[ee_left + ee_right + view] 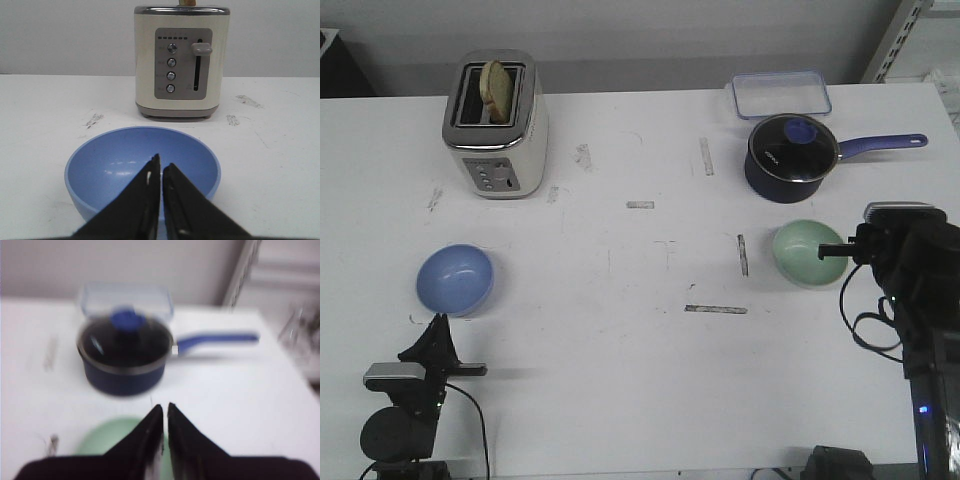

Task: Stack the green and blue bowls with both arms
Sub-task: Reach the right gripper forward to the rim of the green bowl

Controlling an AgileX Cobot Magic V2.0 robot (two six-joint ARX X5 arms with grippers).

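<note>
The blue bowl (455, 279) stands upright on the white table at the left. My left gripper (440, 322) hovers just in front of its near rim. In the left wrist view the blue bowl (120, 165) fills the space past my left gripper (161, 164), whose jaws are shut with nothing between them. The green bowl (806, 251) stands at the right. My right gripper (838, 250) is at its right rim. In the blurred right wrist view the green bowl (107, 440) lies under my right gripper (164, 408), which is shut and holds nothing that I can see.
A cream toaster (498, 125) holding a slice of bread stands at the back left. At the back right are a dark blue lidded saucepan (792, 156), its handle pointing right, and a clear plastic container (780, 94). Grey tape marks (716, 309) dot the table.
</note>
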